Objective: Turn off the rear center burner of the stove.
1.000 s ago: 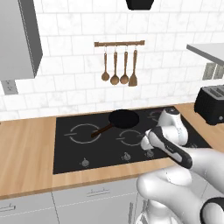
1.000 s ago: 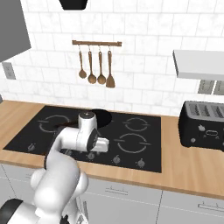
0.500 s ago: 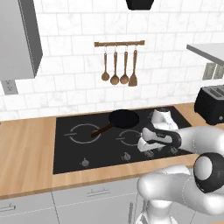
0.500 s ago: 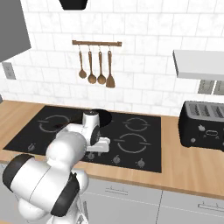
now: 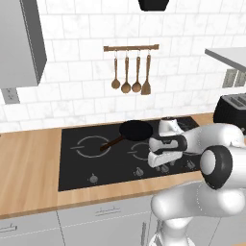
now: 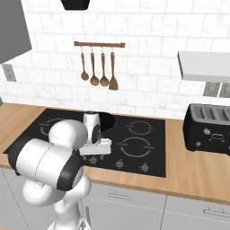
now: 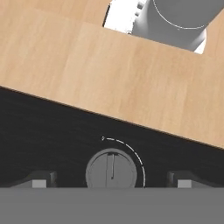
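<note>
The stove is a wide black glass cooktop set in a wooden counter. A small black frying pan sits at its rear center and covers the rear center burner. My gripper hangs over the front row of small grey knobs, right of the middle. In the hand view it stands open. A round grey knob with a dial arc lies between the dark fingertips, which do not touch it. From the right base view the gripper sits just above a knob.
A black toaster stands on the counter to the stove's right. Wooden utensils hang from a rail on the tiled wall behind. The wooden counter edge runs just in front of the knobs. Grey ring marks show on the right half.
The hand has shifted slightly left and down over the knob row while the elbow swung higher. The jaws have stayed open.
</note>
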